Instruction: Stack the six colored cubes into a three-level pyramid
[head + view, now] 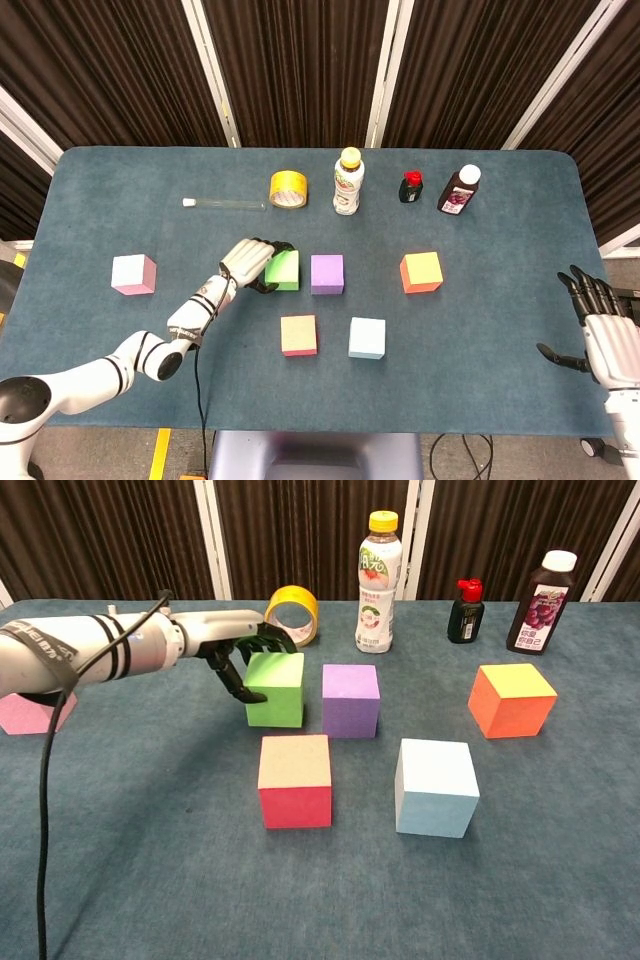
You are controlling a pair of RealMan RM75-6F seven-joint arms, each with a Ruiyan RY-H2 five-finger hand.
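My left hand [250,262] [235,645] grips the green cube [285,272] [277,690], fingers over its top and thumb on its front face. That cube sits just left of the purple cube [327,274] [351,700], a narrow gap between them. The orange cube [421,272] is further right. In front lie the red cube with a tan top [298,335] [295,780] and the light blue cube [367,338] [435,786]. A pink cube [133,274] stands far left. My right hand [605,335] hangs open off the table's right edge, seen only in the head view.
Along the back stand a yellow tape roll [288,189], a drink bottle [348,182], a small red-capped bottle [411,187] and a grape juice bottle [460,190]. A clear tube [225,204] lies at the back left. A black cable trails from my left arm.
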